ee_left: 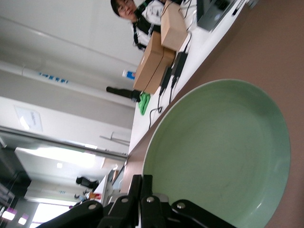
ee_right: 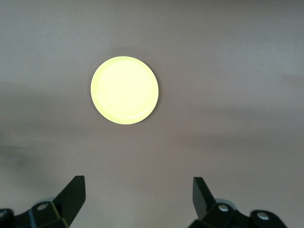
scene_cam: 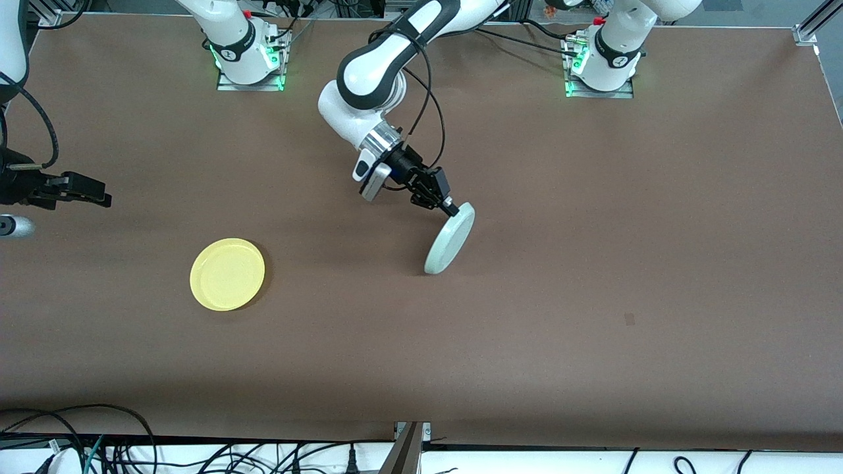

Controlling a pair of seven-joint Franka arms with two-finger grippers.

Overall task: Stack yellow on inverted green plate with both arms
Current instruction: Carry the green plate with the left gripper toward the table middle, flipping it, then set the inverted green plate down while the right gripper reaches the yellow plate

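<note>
Tilting on edge, pale mint green plate (scene_cam: 451, 237), round, shallow, low-rimmed

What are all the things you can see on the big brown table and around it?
green plate: one, pale mint green, tilted on its edge mid-table, rim gripped by the left end effector.
yellow plate: one, bright yellow, lying flat toward the right arm's end of the table.
table: one, brown.
cables: several, black, along the table edge nearest the front camera.
left end effector: one, black, shut on the green plate's rim.
right end effector: one, black, open, waiting above the table at the right arm's end.
</note>
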